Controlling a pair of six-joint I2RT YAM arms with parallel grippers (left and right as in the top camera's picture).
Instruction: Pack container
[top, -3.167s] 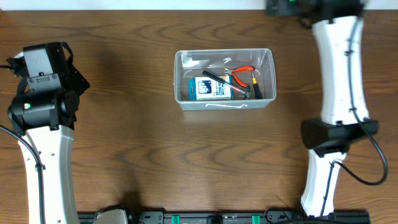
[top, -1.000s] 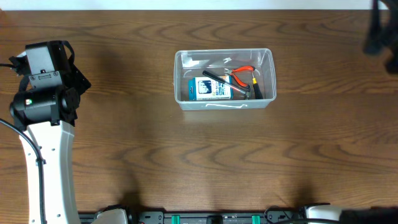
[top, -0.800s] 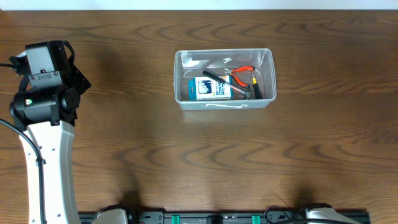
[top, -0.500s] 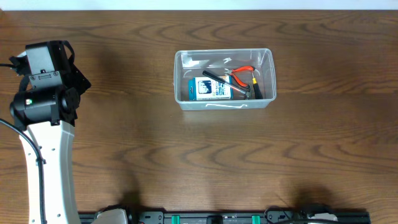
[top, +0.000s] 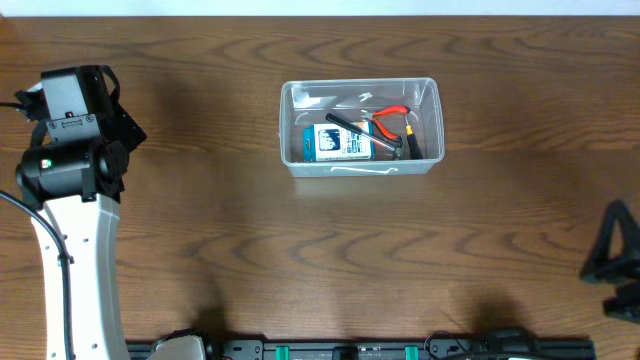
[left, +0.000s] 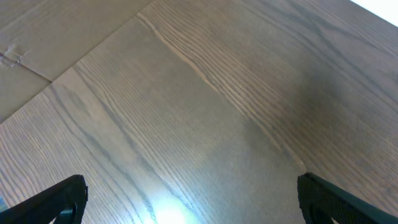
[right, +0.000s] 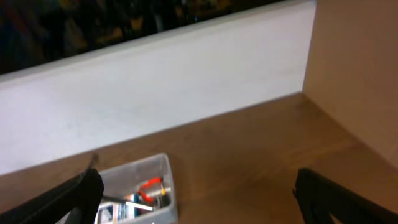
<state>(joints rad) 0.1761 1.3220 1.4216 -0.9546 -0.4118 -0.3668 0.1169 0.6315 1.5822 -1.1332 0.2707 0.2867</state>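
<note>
Wood table (top: 300, 250): right gripper (right: 199, 186) at near right edge, fingers wide apart, empty. Left gripper (left: 191, 183) over left side, fingers spread wide, holding nothing. Farther back, centre: clear container (top: 360, 83), blue-white box (top: 336, 142) and red pliers (top: 390, 115) inside

Box (top: 337, 142) left of pliers (top: 388, 118), inside container (top: 289, 125).
</note>
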